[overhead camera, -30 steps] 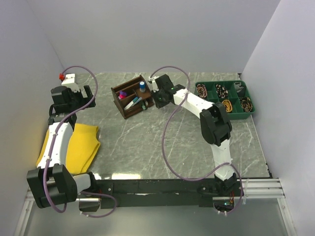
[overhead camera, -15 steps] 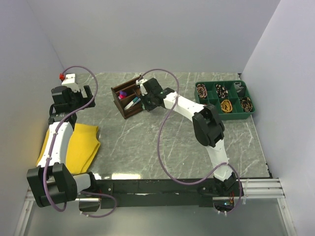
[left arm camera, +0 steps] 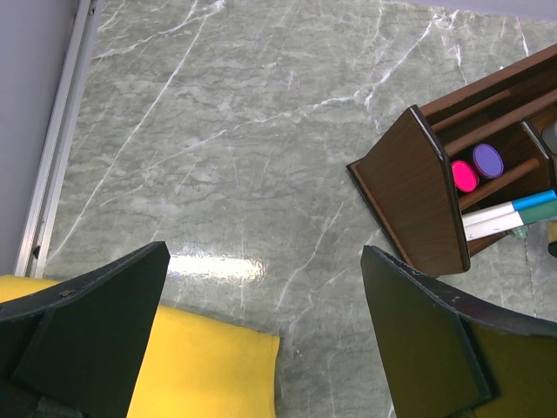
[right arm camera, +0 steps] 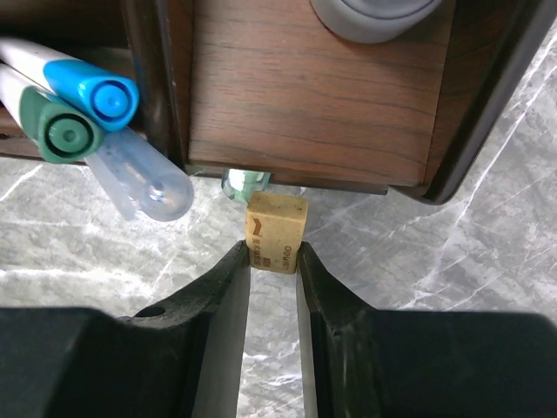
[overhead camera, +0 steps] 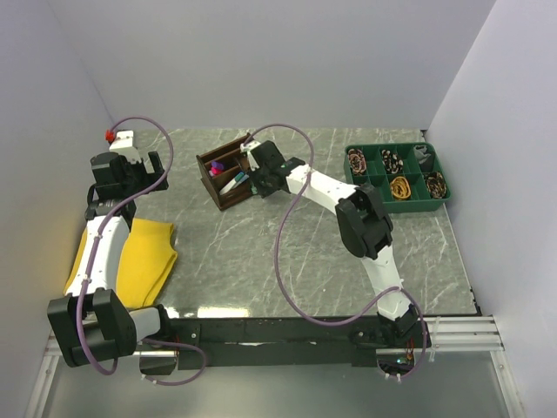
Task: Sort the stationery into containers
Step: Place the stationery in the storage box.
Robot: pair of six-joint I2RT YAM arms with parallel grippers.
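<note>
The dark brown wooden organiser (overhead camera: 228, 181) stands at the table's back centre. A pink-capped marker (left arm camera: 464, 177) and a purple-capped one (left arm camera: 487, 159) lie in one compartment. Blue-capped (right arm camera: 94, 92) and green-capped (right arm camera: 59, 132) white markers lie in another, with a clear-capped pen (right arm camera: 144, 181) beside them. My right gripper (right arm camera: 274, 254) is shut on a tan eraser (right arm camera: 277, 231), held just off the organiser's wooden wall (right arm camera: 305, 104) and above the table. A pale-green piece (right arm camera: 242, 183) peeks out under that wall. My left gripper (left arm camera: 264, 254) hangs open and empty over the table, left of the organiser (left arm camera: 418, 196).
A green divided tray (overhead camera: 439, 203) with coiled items sits at the back right. A yellow cloth (overhead camera: 144, 261) lies at the left, under my left arm; its corner (left arm camera: 200, 366) shows below the left fingers. A grey round thing (right arm camera: 374, 13) sits in the organiser's near compartment.
My right gripper has moved left with the tan eraser, from the organiser's right side to over its right end. The left arm has not moved.
</note>
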